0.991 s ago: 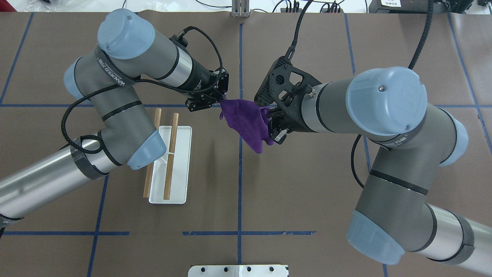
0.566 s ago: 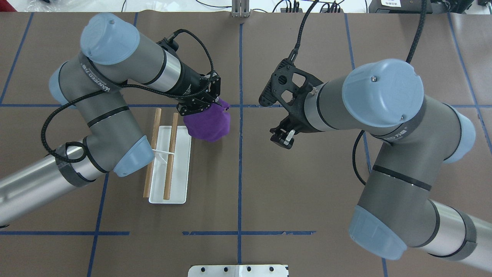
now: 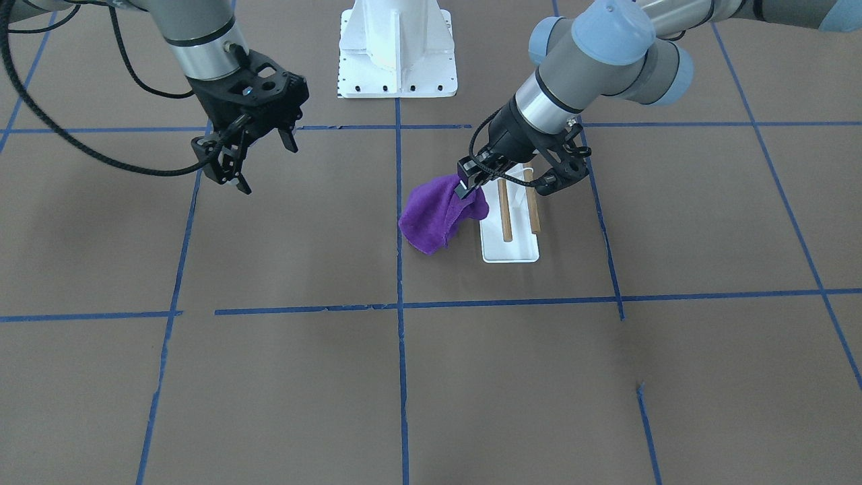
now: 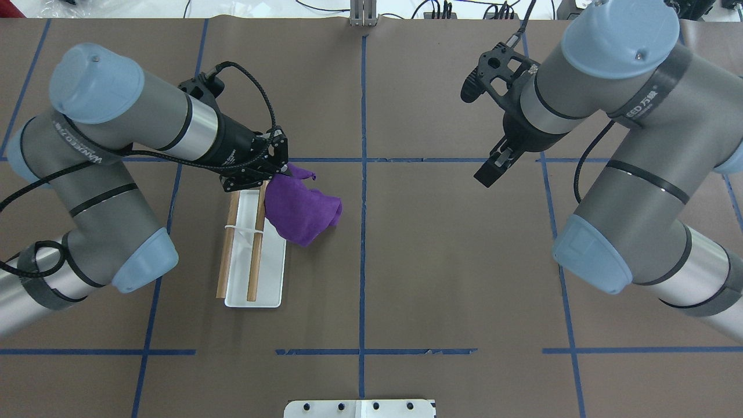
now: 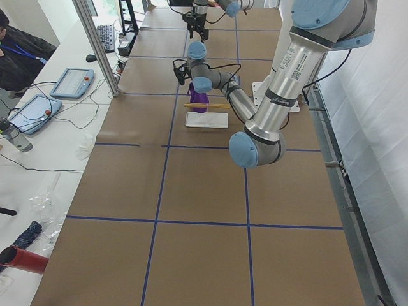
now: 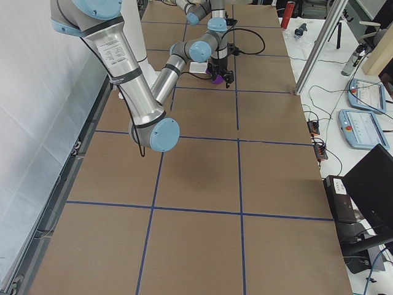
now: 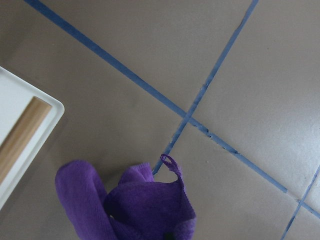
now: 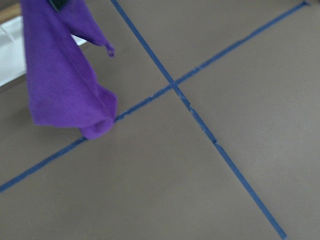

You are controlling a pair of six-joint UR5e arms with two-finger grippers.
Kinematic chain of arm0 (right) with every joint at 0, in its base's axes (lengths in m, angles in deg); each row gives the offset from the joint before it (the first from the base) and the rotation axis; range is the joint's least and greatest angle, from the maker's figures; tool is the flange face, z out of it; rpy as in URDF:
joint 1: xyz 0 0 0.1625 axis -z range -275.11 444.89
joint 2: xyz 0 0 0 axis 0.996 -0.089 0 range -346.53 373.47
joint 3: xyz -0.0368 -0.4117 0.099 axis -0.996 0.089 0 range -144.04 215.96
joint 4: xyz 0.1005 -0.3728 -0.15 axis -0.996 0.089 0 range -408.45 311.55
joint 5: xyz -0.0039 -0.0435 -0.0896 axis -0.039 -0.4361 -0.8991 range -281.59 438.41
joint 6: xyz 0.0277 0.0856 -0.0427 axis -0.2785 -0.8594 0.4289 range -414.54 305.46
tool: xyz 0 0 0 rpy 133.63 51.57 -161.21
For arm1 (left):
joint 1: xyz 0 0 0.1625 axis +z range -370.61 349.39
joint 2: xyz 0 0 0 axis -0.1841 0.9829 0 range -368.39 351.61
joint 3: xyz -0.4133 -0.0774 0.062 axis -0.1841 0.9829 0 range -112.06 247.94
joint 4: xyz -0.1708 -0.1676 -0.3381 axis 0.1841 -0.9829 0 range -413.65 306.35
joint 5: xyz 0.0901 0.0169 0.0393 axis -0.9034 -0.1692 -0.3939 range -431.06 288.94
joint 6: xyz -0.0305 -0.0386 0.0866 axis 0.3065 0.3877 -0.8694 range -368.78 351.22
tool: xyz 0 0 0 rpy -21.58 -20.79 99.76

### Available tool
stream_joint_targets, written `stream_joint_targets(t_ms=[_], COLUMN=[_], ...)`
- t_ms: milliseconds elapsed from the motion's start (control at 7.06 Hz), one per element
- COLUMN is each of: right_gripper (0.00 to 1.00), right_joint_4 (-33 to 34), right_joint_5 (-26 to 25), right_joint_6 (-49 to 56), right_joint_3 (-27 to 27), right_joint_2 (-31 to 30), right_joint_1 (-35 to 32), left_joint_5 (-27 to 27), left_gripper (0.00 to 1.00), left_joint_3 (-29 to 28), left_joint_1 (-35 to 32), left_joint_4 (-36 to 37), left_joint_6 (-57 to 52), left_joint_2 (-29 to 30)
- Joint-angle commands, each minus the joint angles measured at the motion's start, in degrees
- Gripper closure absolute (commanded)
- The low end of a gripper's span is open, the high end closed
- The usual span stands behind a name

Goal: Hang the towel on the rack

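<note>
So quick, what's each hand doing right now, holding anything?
Left hand: closed, holding the towel.
Right hand: open, holding nothing.

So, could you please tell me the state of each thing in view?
left gripper: shut on a corner of the towel.
right gripper: open, empty, away from the towel.
towel: bunched, hanging beside the rack, not on it.
rack: upright, both dowels bare.
</note>
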Motion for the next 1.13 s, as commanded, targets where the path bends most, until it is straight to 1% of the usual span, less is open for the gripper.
stream_joint_targets(t_ms=[0,142,283,566,708,991], right_gripper=[0.0,0.0,0.0,0.0,0.0,0.0], right_joint_4=[1.54,1.54,1.54,1.37,1.45,1.36], right_joint_5=[1.66,4.11,5.09,5.98,5.98,5.98], right_joint_6=[8.07,13.96,17.42,26.45,29.11,30.02], right_joint_3=[4.36,5.77,6.65,10.68,11.49,11.5], right_joint_2=[-2.4,-3.98,-5.3,-6.36,-6.89,-7.34], right_joint_1=[-5.71,-9.3,-12.3,-16.88,-18.38,-18.83], left_joint_5=[0.0,-0.17,-0.52,-0.61,-0.61,-2.97], left_gripper=[1.0,1.0,1.0,1.0,1.0,1.0], left_joint_3=[3.15,3.16,3.07,2.9,2.64,1.93], left_joint_1=[-2.17,-2.88,-3.14,-4.28,-4.38,-4.03], left_joint_4=[0.01,-0.16,-0.16,-0.25,-0.34,-0.43], left_joint_6=[-6.9,-9.72,-11.57,-16.83,-19.13,-19.41], left_joint_2=[-6.97,-9.36,-10.68,-13.84,-14.73,-14.83])
